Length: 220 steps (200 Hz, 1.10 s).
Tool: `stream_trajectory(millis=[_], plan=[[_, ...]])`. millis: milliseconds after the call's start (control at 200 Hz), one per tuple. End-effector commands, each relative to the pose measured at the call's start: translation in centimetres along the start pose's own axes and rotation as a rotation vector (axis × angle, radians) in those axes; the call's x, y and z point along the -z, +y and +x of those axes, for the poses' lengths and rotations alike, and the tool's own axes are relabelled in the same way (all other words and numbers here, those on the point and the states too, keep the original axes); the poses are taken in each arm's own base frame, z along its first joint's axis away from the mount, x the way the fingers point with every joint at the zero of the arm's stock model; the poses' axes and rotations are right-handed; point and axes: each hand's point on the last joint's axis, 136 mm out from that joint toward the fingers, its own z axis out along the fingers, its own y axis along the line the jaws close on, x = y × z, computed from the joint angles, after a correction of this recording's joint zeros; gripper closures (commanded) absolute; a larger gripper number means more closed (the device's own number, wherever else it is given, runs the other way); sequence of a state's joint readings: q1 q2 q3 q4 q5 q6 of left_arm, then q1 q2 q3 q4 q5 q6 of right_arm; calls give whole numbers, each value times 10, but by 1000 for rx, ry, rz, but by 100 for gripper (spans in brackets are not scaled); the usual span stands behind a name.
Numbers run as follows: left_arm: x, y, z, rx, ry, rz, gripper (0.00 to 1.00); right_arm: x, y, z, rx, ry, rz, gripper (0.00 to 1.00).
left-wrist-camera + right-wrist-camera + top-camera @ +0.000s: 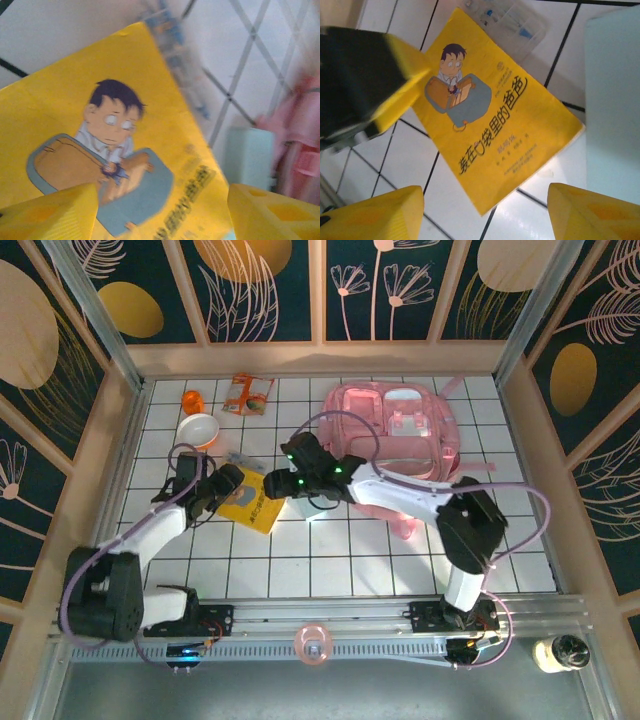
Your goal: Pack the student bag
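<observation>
The pink student bag (395, 440) lies at the back right of the tiled table with its top compartment open; its edge also shows in the left wrist view as the student bag (305, 135). A yellow book (256, 506) with a cartoon boy on its cover lies flat to the left of it, seen close up as the book (150, 150) and the book (495, 115). My left gripper (232, 487) (162, 220) is open, low over the book's left part. My right gripper (283, 483) (485, 215) is open above the book's near corner, nothing between its fingers.
A pale blue box (615, 100) (247, 157) stands right of the book. A clear plastic case (505, 20) lies just behind the book. At the back left are a white bowl (198, 430), an orange item (192, 400) and a snack packet (247, 393).
</observation>
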<state>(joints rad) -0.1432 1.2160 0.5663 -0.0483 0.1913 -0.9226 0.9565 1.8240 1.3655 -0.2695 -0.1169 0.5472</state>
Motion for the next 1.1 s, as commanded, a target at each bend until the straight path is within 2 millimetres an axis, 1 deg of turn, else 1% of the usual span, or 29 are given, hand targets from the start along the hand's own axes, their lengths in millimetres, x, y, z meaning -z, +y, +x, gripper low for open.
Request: stream_trajectory(millis=[0, 110, 185, 245, 315, 395, 465, 616, 671, 701, 781, 841, 881, 941, 971, 1011, 1096], plan=[[18, 20, 21, 16, 45, 13, 31, -21, -7, -5, 63, 35, 43, 36], [26, 42, 35, 76, 45, 40, 32, -45, -23, -5, 101, 69, 106, 38], [27, 52, 43, 100, 44, 55, 32, -59, -33, -4, 115, 88, 140, 38], [26, 56, 49, 119, 49, 80, 33, -69, -39, -4, 124, 102, 157, 38], [23, 54, 58, 142, 78, 134, 34, -82, -41, -1, 133, 120, 158, 38], [20, 52, 63, 159, 105, 164, 35, -95, -45, 11, 121, 172, 161, 41], [19, 50, 60, 147, 96, 165, 35, -98, -43, 27, 102, 213, 135, 44], [13, 49, 54, 125, 84, 159, 34, -91, -27, 63, 12, 279, 40, 46], [8, 47, 52, 115, 88, 161, 35, -85, -20, 68, -4, 288, 21, 46], [6, 45, 50, 107, 94, 161, 36, -81, -12, 69, -9, 291, 7, 46], [0, 41, 45, 78, 107, 150, 36, -63, 9, 60, -14, 265, -39, 47], [-1, 37, 40, 53, 108, 142, 36, -45, 20, 43, -19, 217, -68, 46], [-1, 35, 37, 42, 106, 136, 36, -35, 22, 30, -23, 182, -75, 45], [2, 34, 35, 30, 104, 126, 35, -25, 15, 13, -36, 140, -57, 40], [3, 34, 34, 26, 104, 122, 35, -25, 10, 8, -35, 127, -39, 40], [5, 36, 34, 24, 101, 116, 35, -27, 0, 3, -26, 117, -7, 39], [9, 45, 36, 37, 94, 102, 35, -40, -17, 0, 11, 128, 60, 39]])
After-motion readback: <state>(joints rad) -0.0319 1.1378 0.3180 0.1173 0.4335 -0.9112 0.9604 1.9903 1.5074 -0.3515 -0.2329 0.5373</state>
